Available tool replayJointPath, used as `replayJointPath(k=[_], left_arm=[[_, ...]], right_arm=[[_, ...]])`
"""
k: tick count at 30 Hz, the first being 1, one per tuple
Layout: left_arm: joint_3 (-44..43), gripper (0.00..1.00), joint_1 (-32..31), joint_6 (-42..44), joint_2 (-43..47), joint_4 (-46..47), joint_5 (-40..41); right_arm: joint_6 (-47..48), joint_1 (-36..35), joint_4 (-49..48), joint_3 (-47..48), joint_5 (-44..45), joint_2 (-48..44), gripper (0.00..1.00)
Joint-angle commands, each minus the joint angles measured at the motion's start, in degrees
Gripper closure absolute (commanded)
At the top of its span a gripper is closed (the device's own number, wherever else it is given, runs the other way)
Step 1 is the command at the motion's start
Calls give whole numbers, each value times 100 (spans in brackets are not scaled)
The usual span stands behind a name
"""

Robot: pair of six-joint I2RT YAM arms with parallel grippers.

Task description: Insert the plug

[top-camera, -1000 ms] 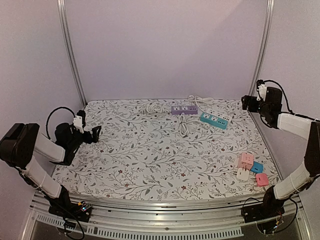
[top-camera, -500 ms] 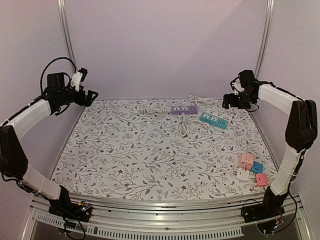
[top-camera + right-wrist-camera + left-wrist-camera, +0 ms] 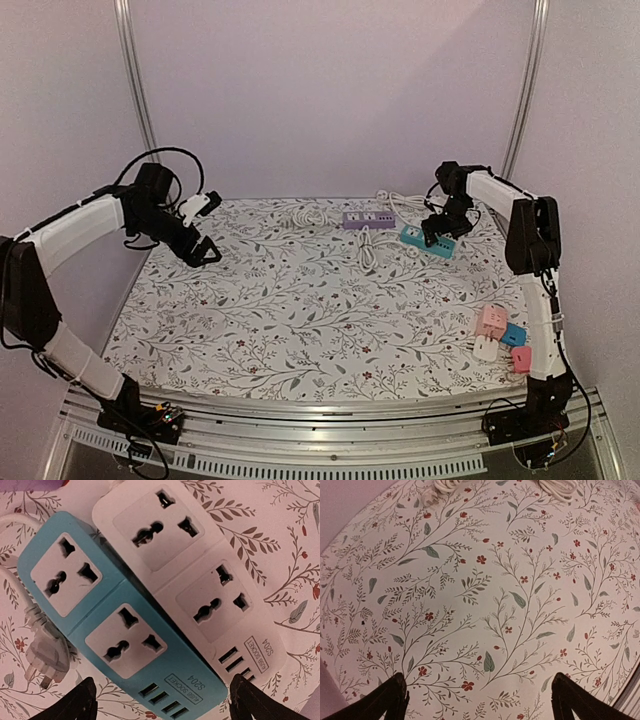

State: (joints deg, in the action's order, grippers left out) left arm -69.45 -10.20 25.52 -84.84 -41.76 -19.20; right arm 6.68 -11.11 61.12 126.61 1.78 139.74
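Observation:
My right gripper (image 3: 437,232) hangs open just above the teal power strip (image 3: 428,241) at the back right of the table. In the right wrist view the teal power strip (image 3: 115,625) lies side by side with a white power strip (image 3: 200,585), and both show empty sockets. A white plug (image 3: 45,662) on its cable lies on the cloth beside the teal strip's left end. The right gripper (image 3: 161,700) has nothing between its fingertips. My left gripper (image 3: 205,250) is open and empty over the table's left side, and the left wrist view shows the left gripper (image 3: 479,695) above bare floral cloth.
A purple power strip (image 3: 368,219) lies at the back centre with white cables (image 3: 310,213) coiled around it. Several small pink, blue and white adapters (image 3: 503,338) sit at the front right. Metal frame posts (image 3: 140,110) stand at the back corners.
The left arm has risen a little and shifted over the table's left side. The right arm has moved left and down onto the teal strip.

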Motion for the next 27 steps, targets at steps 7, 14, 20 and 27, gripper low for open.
replayJointPath(k=[7, 14, 20, 27], left_arm=[[-395, 0, -413, 85, -426, -429, 304], [-344, 1, -425, 103, -346, -425, 291], [-239, 0, -428, 123, -260, -424, 259], [-153, 1, -425, 184, -14, -436, 133]], right_arm=[[236, -98, 457, 260, -529, 505, 27], [566, -619, 964, 111, -774, 469, 34], [588, -1140, 768, -594, -512, -22, 45], [678, -2028, 464, -1573, -665, -776, 62]])
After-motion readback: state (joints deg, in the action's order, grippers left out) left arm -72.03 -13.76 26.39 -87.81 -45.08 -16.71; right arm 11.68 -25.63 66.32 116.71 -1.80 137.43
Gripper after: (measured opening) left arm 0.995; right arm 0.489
